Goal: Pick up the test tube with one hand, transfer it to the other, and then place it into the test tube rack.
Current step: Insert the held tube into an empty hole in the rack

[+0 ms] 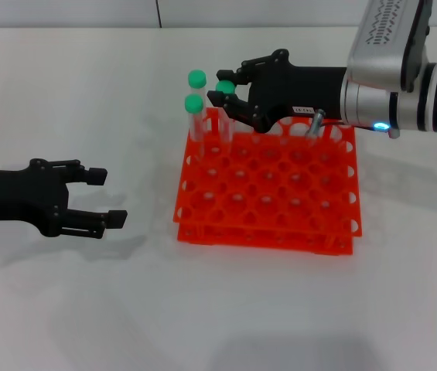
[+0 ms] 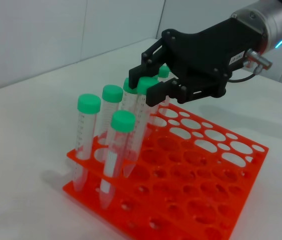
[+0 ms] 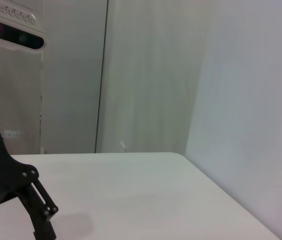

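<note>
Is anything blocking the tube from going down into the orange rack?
Nothing visible. The right gripper holds the test tube with its tip still above the test tube rack; other tubes stand beside it.

Bright orange-red test tube rack [image 1: 268,189], dotted with a grid of round holes. Clear test tube [image 2: 140,125] with a green cap, faint printed graduation marks down the side; same green caps on the neighbouring tubes [image 2: 88,135]. Matte black right end effector [image 1: 230,90], small white label, silver pin, on a silver wrist [image 1: 388,58] banded in black with a blue-lit dot. Plain black left end effector [image 1: 98,199]. White tabletop [image 1: 218,309], pale grey walls [image 3: 150,75].
</note>
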You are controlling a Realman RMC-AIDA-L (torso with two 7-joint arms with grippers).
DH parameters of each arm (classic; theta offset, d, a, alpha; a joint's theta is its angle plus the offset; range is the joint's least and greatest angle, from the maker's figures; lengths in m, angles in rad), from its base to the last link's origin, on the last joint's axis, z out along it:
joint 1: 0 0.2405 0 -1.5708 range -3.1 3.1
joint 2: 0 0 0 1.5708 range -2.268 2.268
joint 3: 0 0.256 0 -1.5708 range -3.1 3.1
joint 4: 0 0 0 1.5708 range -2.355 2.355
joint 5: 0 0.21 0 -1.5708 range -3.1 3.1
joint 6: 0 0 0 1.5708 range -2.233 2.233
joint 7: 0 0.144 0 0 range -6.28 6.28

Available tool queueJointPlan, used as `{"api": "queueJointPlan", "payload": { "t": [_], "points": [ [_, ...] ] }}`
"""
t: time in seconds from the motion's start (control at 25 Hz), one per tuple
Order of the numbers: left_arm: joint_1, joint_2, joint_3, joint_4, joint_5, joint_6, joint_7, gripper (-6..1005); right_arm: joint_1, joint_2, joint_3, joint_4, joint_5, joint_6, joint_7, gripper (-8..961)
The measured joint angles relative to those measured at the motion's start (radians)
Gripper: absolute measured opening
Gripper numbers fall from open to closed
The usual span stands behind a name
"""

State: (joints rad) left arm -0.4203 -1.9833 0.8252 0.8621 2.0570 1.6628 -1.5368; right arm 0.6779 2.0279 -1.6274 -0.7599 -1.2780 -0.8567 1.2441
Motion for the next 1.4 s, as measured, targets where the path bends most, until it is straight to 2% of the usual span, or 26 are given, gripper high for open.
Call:
{"api": "queueJointPlan", "payload": {
  "t": [1.4],
  "points": [
    [-0.009,0.000,0.000,-0.026,0.002,-0.005,0.012,883,0.017,0.000,-0.011,0.022,0.000,0.002,0.008,266]
  ]
}}
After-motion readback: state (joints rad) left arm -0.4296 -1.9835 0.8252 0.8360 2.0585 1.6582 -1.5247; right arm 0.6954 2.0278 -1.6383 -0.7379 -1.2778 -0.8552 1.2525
